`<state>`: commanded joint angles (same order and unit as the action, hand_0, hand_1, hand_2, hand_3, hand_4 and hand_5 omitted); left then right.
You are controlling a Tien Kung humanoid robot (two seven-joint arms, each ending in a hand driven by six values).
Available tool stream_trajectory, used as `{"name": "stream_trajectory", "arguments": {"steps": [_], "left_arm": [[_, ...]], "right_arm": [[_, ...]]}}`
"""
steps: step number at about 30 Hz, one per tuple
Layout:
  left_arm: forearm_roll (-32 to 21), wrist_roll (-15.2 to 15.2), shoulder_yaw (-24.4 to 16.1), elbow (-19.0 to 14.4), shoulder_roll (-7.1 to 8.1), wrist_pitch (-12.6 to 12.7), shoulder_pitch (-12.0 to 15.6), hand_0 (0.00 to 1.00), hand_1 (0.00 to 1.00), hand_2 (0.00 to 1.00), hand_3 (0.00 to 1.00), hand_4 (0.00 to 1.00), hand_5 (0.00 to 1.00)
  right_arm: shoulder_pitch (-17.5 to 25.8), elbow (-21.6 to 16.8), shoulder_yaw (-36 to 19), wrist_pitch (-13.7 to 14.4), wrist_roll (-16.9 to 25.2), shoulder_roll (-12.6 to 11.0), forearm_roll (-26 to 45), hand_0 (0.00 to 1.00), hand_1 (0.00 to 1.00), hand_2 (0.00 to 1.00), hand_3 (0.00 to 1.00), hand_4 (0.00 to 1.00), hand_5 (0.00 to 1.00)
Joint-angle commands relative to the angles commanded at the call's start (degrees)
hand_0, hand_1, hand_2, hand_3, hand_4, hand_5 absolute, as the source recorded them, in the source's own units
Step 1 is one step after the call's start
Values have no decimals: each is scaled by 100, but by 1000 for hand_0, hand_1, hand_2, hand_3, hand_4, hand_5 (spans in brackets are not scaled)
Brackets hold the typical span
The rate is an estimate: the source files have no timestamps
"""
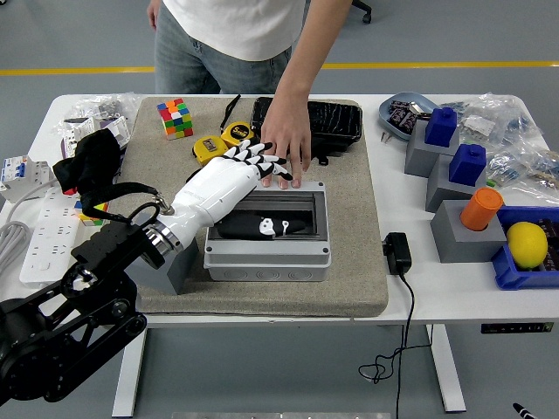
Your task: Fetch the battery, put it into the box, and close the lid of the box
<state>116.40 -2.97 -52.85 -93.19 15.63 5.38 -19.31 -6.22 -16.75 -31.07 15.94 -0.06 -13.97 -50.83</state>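
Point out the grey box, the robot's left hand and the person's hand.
grey box point(267, 260): head view, on its front wall.
left hand point(238, 175): head view, on the white back of the hand.
person's hand point(286, 144): head view, on the back of the hand.

A single head view looks forward and steeply down from high on the robot's side, with the desk point(52, 262) near edge at 6 o'clock and its far edge toward 12 o'clock. It stands far enough back to take in the whole desktop, the floor beyond, and a person point(236, 35) cropped at 12 o'clock.
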Motion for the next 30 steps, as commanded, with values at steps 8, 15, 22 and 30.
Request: {"name": "stream_trajectory", "arguments": {"steps": [8, 15, 22, 30], "left_arm": [[-1899, 185, -1638, -82, -390, -523, 480, 878, 848, 777, 724, 998, 998], [-3575, 151, -2889, 87, -533, -924, 744, 816, 826, 788, 731, 998, 974], [-5288, 375, -3791, 180, -736, -627, 1017, 854, 890, 866, 837, 998, 939], [-5615, 664, -4077, 211, -923, 221, 1303, 831, 884, 863, 832, 998, 958]], "right_arm": [[10, -13, -8, -19, -13, 10, -20, 806, 778, 756, 779, 998, 998], [23, -5, -3, -36, -32, 18, -10, 805, 777, 755, 780, 998, 998], [-23, 17, 66, 44, 36, 30, 43, 815, 792, 767, 782, 998, 998], [49, 73, 244, 665, 383, 50, 148, 831, 832, 809, 819, 998, 998]]}}
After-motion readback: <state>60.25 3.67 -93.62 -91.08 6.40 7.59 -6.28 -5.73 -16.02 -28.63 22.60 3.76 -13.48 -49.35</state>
